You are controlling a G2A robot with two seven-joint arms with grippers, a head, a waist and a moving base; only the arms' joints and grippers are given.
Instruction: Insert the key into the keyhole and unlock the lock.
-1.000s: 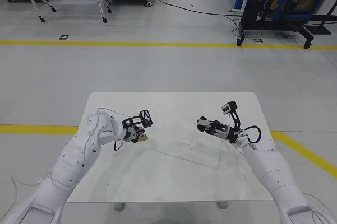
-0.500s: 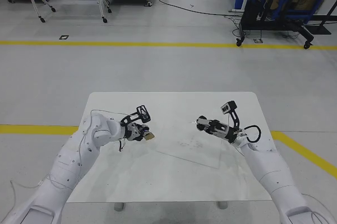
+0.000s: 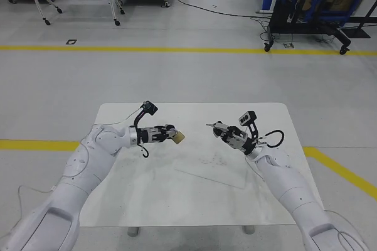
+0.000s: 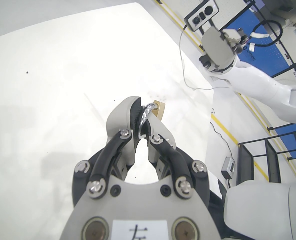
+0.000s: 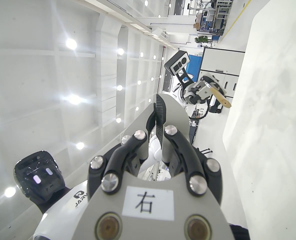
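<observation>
My left gripper (image 3: 170, 134) is shut on the silver shackle (image 4: 143, 117) of a brass padlock (image 3: 179, 136), which it holds up above the table's middle left. The brass body (image 4: 159, 109) sticks out past the fingertips, toward the other arm. In the right wrist view the padlock (image 5: 220, 97) hangs in the far left gripper. My right gripper (image 3: 219, 129) is a short way to the right, facing the lock, shut with a thin key tip (image 3: 209, 125) poking out. Its pads (image 5: 159, 112) are pressed together and hide the key.
The white table (image 3: 194, 201) lies under both arms, with a faint clear sheet (image 3: 216, 172) on its middle right. The table's edges are near both elbows. Carts and frames stand on the floor far behind.
The left arm has swung the padlock up and rightward toward the table's middle. The right gripper has moved left and turned toward it, so the gap between lock and key has shrunk.
</observation>
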